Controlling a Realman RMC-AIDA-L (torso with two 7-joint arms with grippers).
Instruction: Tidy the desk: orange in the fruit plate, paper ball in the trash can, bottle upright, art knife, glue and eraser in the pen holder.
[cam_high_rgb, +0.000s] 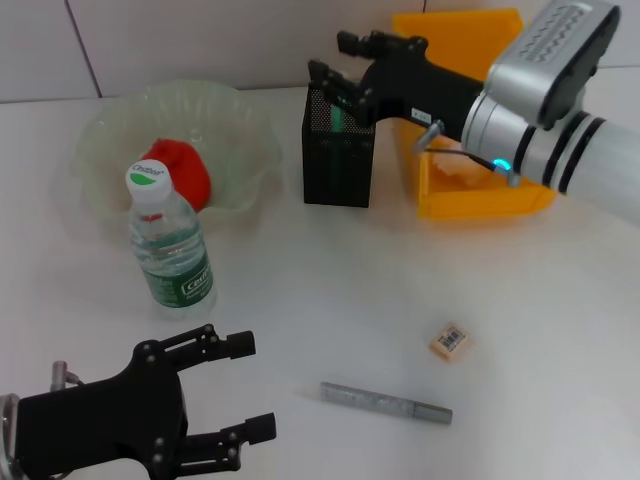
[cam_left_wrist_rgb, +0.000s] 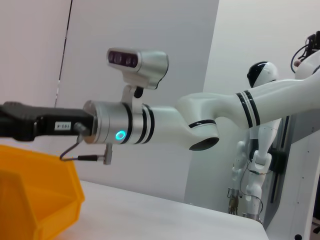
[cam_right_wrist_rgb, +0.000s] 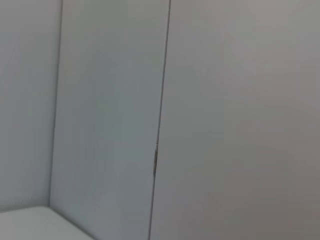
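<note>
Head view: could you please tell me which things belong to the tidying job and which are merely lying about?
Job: orange, fruit plate, bottle, pen holder, art knife, trash can, eraser, glue, right end effector above the pen holder.
Lying about: only a white robot behind, in the left wrist view.

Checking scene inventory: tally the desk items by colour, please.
Red-orange: 1, orange
Pale green: 1, fruit plate
Clear: 1, bottle
Black: 1, pen holder
Yellow-orange: 1, trash can
Beige: 1, eraser
Grey: 1, glue
Green: 1, art knife
Total: 8
</note>
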